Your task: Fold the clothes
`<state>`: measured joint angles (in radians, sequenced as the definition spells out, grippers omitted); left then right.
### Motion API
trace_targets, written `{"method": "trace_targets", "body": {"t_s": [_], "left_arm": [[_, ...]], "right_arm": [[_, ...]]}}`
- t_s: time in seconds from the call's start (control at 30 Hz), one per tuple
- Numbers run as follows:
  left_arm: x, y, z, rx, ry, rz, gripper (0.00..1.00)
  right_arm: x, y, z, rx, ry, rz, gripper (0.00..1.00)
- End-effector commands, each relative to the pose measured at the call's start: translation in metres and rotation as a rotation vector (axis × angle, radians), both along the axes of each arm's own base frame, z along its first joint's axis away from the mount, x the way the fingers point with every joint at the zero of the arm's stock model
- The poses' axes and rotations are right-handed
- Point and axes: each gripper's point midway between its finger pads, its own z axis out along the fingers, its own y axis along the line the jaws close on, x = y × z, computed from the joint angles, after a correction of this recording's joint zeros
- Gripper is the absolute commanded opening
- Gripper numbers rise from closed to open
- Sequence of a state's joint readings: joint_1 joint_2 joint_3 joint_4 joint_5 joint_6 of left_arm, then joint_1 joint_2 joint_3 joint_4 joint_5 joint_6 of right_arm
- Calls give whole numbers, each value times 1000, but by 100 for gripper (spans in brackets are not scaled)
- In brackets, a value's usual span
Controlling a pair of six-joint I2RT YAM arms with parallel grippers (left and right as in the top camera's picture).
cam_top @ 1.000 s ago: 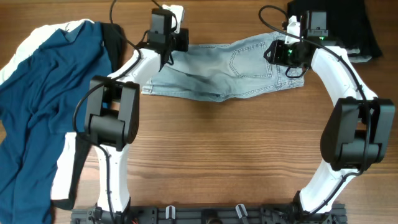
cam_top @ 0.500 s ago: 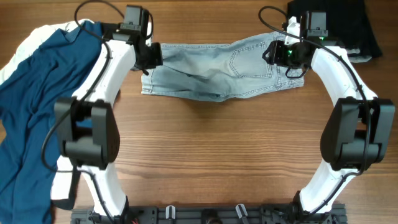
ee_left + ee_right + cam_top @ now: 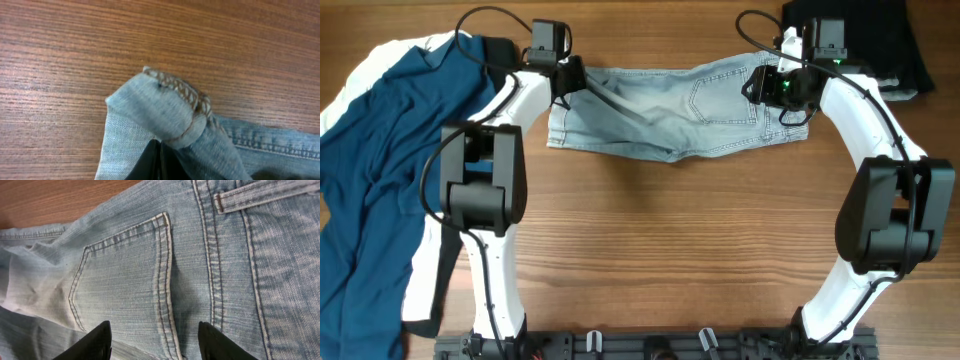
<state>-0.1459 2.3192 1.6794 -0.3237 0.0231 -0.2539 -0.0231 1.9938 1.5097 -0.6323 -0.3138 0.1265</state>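
Note:
The pale-blue denim shorts (image 3: 670, 110) lie spread flat across the far middle of the table, back pocket (image 3: 125, 275) facing up. My left gripper (image 3: 568, 85) is at the shorts' far-left corner, and in the left wrist view it (image 3: 160, 162) is shut on a folded bit of the cuffed hem (image 3: 165, 107). My right gripper (image 3: 772, 88) hovers over the right, waistband end of the shorts. In the right wrist view it (image 3: 157, 342) is open, with denim between the fingers and nothing gripped.
A navy garment (image 3: 390, 150) with white fabric (image 3: 375, 62) under it covers the table's left side. A black garment (image 3: 880, 40) lies at the far right corner. Bare wood (image 3: 680, 240) shows in front of the shorts.
My left arm swung left along the shorts' far edge to the far-left corner, then came back slightly right, shifting that corner a little. The right arm has not moved.

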Motion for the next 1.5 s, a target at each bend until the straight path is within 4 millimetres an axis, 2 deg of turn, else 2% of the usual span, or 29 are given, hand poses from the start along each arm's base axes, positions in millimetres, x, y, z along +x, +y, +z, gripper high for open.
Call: {"method": "trace_targets", "body": {"t_s": [0.0,0.07,0.1,0.17,0.23,0.33,0.43,0.53,0.67,0.73,0.8,0.87,0.97,1.07,1.17,1.27,1.47], "left_arm": [[-54,18,-64,0,281,37,4],[-77,20,-46,-44,382,34,4],[-95,20,-31,-90,450,30,4],[-116,12,-15,-168,522,12,4],[-134,-5,-9,-255,594,-27,4],[-159,-13,-10,-255,693,-35,4],[-184,-8,-5,-246,791,-58,4],[-191,-1,-3,-253,823,-45,4],[-191,-19,-3,-282,820,-82,4],[-186,-29,-21,-286,770,-103,4],[-189,-27,-34,-305,767,-71,4],[-189,-17,-41,-327,761,-40,4],[-185,14,-53,-338,737,31,4],[-183,72,-61,-268,714,123,4],[-183,113,-63,-243,682,120,4],[-185,136,-64,-221,664,110,4],[-180,161,-69,-85,634,103,4]], "right_arm": [[2,-13,-8,-55,16,-40,62],[3,-26,-9,-79,14,-64,70],[4,-33,-9,-81,10,-75,75],[5,-43,-8,-94,-1,-68,79],[4,-54,-9,-112,-7,-57,80],[-2,-64,-28,-118,42,-44,84],[-12,-60,-63,-104,124,0,85],[-14,-61,-75,-104,148,0,84],[-16,-68,-77,-129,159,-12,85],[-18,-67,-77,-118,168,-9,85],[-20,-63,-77,-96,173,-7,85],[-19,-62,-77,-80,181,-36,85],[-20,-61,-77,-68,187,-45,86],[-24,-65,-77,-65,200,-55,87],[-25,-63,-75,-13,201,-56,90],[-25,-62,-74,-7,200,-50,91],[-29,-60,-79,-5,209,-38,93]]}}
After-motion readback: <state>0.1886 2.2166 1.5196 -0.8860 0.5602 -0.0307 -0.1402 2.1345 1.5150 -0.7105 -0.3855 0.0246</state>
